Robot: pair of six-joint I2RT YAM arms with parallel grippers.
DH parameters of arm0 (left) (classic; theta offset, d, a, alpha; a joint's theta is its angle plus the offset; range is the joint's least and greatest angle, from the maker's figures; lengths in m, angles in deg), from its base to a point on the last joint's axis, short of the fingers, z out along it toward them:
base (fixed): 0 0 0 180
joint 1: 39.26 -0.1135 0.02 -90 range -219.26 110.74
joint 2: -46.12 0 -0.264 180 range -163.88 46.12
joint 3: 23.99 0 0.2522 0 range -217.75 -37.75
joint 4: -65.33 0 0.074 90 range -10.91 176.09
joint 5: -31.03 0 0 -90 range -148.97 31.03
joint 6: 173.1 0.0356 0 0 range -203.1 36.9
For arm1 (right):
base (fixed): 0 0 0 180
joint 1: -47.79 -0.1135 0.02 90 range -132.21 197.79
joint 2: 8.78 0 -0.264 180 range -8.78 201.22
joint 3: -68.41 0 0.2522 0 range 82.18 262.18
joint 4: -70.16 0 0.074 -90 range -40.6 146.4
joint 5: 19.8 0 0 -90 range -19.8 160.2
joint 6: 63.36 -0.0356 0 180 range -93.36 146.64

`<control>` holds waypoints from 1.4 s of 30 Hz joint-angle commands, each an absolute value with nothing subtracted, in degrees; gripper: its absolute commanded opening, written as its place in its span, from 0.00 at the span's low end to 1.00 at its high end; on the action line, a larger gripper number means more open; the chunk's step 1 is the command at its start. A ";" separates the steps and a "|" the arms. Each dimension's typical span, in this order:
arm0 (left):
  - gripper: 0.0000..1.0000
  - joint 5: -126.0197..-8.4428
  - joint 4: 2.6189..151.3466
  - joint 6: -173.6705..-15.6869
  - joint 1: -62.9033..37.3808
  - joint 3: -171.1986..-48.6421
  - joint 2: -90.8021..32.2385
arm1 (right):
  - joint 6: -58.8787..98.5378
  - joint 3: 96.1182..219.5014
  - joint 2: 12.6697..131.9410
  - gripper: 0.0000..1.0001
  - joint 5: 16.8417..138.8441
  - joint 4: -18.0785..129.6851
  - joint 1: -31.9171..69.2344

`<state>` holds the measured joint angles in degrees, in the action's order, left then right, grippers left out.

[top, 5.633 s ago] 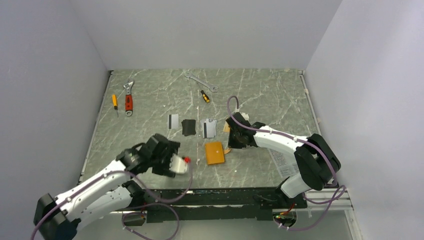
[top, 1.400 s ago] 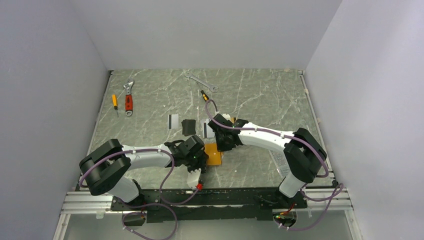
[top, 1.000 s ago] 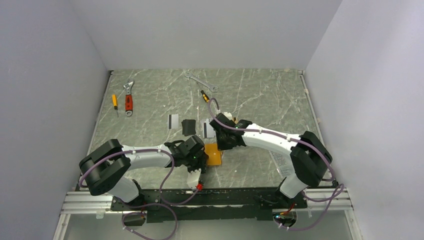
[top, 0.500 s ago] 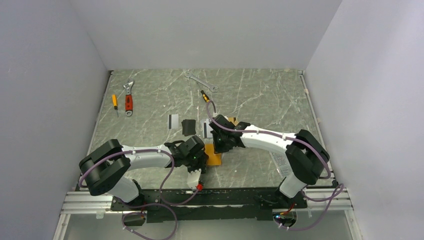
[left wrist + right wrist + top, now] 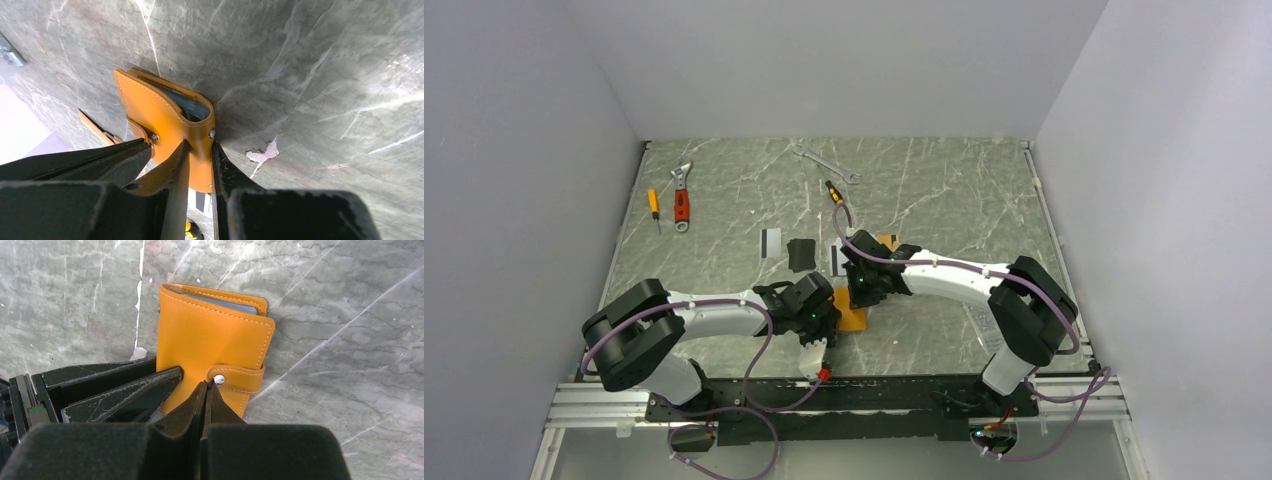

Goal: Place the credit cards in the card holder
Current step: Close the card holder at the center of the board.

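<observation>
Barely started. Lying loose on the worktop (image 5: 944,190), just above centre: cards (image 5: 771,241), none loaded. Pinching the snapped-shut holder (image 5: 210,340) by its edge at frame centre: left claw (image 5: 199,152). Pressed together, tips touching the snap tab (image 5: 235,379): right claw (image 5: 206,386). Probably left: unsnapping, opening, loading every card.

One card holder (image 5: 854,314), two silver cards (image 5: 771,241), one tan card (image 5: 887,240) — two wrenches (image 5: 682,196), two screwdrivers (image 5: 834,192)
</observation>
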<state>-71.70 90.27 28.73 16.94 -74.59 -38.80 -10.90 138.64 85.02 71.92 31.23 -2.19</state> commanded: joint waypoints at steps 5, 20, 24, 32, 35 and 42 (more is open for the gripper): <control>0.12 -73.48 96.05 27.82 17.98 -72.51 -39.07 | -10.32 138.03 86.20 0.00 74.39 32.69 -2.53; 0.11 -73.21 96.09 27.69 17.97 -72.08 -38.64 | -10.65 135.63 87.52 0.00 74.81 32.70 -2.50; 0.11 -73.21 95.71 28.06 18.04 -71.55 -38.45 | -11.20 134.61 86.99 0.00 74.01 32.28 -1.89; 0.11 -72.97 96.15 27.66 17.98 -71.07 -37.84 | -12.42 132.36 86.83 0.00 73.98 33.24 -0.44; 0.10 -72.95 96.10 27.65 18.04 -70.62 -37.47 | -13.16 130.45 86.87 0.00 75.06 34.83 0.15; 0.10 -72.78 96.80 27.71 18.07 -70.00 -36.77 | -14.95 124.24 87.01 0.00 79.50 40.96 4.61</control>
